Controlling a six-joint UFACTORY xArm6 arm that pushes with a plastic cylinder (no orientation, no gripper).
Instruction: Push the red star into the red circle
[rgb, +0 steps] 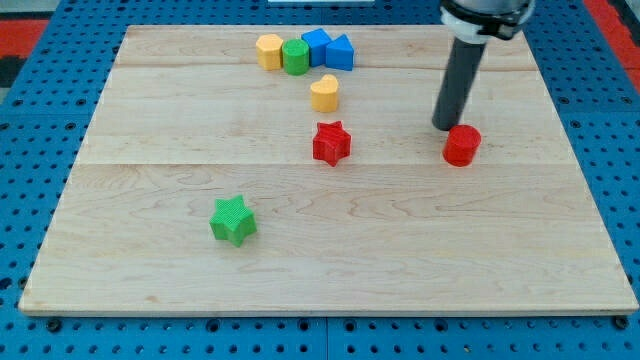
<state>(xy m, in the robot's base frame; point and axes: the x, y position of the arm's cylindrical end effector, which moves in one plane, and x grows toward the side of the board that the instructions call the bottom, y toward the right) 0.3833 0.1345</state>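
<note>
The red star (331, 143) lies near the middle of the wooden board (150, 200). The red circle (462, 145) lies to its right, well apart from it. My tip (444, 127) rests on the board just above and to the left of the red circle, very close to it or touching it, and far to the right of the red star.
A yellow heart-shaped block (324, 93) sits just above the red star. A row at the view's top holds a yellow hexagon (269, 51), a green cylinder (295, 57), a blue block (317, 46) and a blue triangle (341, 53). A green star (233, 220) lies at the lower left.
</note>
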